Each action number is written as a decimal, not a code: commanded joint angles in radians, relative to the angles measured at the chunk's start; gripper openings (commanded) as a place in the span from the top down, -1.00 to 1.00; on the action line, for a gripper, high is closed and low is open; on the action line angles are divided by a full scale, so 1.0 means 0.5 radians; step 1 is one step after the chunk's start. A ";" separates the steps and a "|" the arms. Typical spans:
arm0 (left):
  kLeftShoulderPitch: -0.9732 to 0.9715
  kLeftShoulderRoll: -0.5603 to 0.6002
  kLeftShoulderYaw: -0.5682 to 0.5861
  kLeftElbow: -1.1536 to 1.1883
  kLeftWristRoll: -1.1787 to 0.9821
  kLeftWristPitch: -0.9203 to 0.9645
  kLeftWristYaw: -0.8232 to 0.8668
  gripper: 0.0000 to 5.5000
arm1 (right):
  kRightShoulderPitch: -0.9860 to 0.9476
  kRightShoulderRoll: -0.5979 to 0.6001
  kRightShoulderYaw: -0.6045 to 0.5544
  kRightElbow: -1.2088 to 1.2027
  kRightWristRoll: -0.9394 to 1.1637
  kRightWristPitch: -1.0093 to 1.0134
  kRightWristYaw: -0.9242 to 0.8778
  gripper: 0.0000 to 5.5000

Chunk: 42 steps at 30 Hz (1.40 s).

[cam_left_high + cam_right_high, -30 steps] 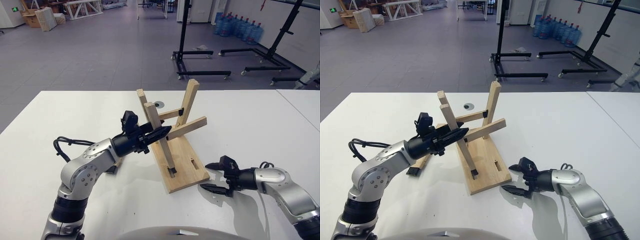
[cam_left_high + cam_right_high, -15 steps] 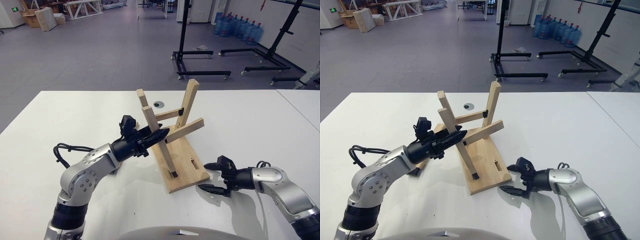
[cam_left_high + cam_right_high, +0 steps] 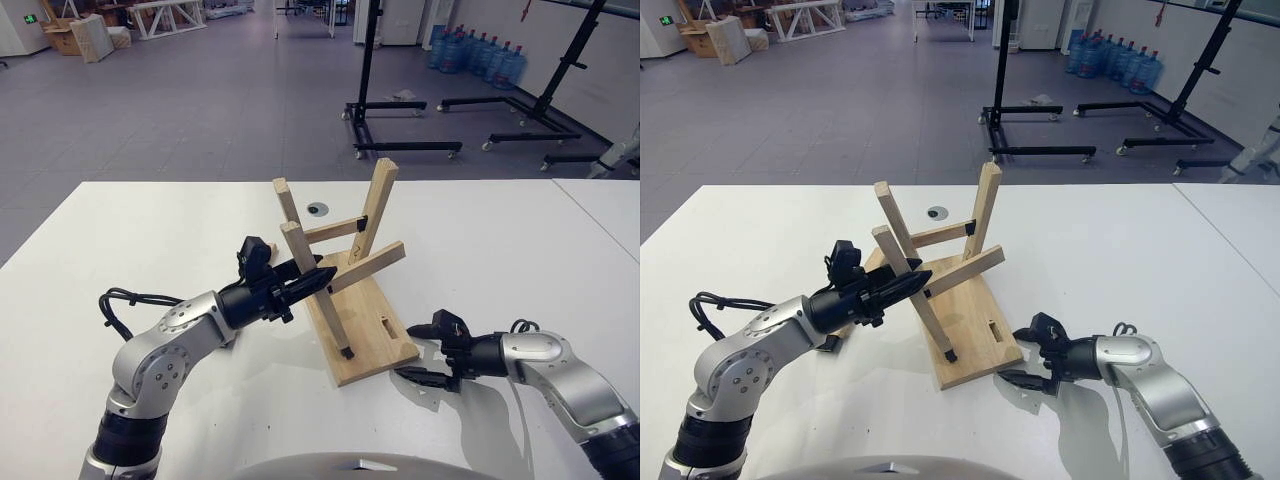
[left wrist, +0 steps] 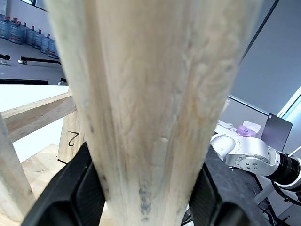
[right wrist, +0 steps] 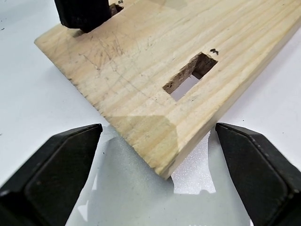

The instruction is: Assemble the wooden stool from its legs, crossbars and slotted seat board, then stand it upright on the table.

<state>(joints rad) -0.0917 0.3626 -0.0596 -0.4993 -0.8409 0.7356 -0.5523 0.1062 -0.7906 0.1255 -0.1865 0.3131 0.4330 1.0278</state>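
Observation:
The slotted seat board (image 3: 368, 322) lies flat on the white table. A partly built frame of three legs and two crossbars (image 3: 368, 265) leans over it. My left gripper (image 3: 318, 279) is shut on the near leg (image 3: 322, 300), whose black-capped foot rests on the board. That leg (image 4: 141, 108) looms close in the left wrist view, with a black finger (image 4: 77, 190) on each side. My right gripper (image 3: 408, 351) is open at the board's near right corner (image 5: 155, 141), one finger (image 5: 51, 165) on each side of it. An empty slot (image 5: 190, 73) shows in the board.
A loose wooden piece with a black end (image 3: 830, 342) lies by my left forearm. A small round disc (image 3: 318, 209) sits on the table behind the frame. Black wheeled stands (image 3: 400, 110) are on the floor beyond the table's far edge.
My left gripper has sunk and drawn back a little, tilting the held leg and its crossbar lower. My right gripper has edged closer to the board's corner, still open.

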 commanded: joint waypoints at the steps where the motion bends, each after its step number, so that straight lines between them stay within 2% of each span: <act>1: -0.050 0.070 -0.020 -0.006 0.100 -0.027 -0.027 0.24 | 0.015 0.009 0.013 -0.038 -0.020 0.002 -0.019 -0.62; 7: -0.074 0.076 -0.045 -0.015 0.138 -0.037 -0.048 0.24 | 0.025 0.019 0.023 -0.054 -0.018 0.012 -0.033 -0.62; 24: -0.231 0.078 0.074 -0.072 -0.020 0.079 0.030 0.24 | 0.033 0.034 0.023 -0.066 -0.012 0.020 -0.047 -0.62; 42: -0.161 0.114 0.031 0.013 0.061 0.018 -0.055 0.24 | 0.037 0.050 0.031 -0.078 -0.010 0.029 -0.058 -0.62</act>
<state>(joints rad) -0.1636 0.4174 -0.0334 -0.5031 -0.8313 0.7571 -0.5771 0.1257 -0.7686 0.1350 -0.2124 0.3140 0.4354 1.0057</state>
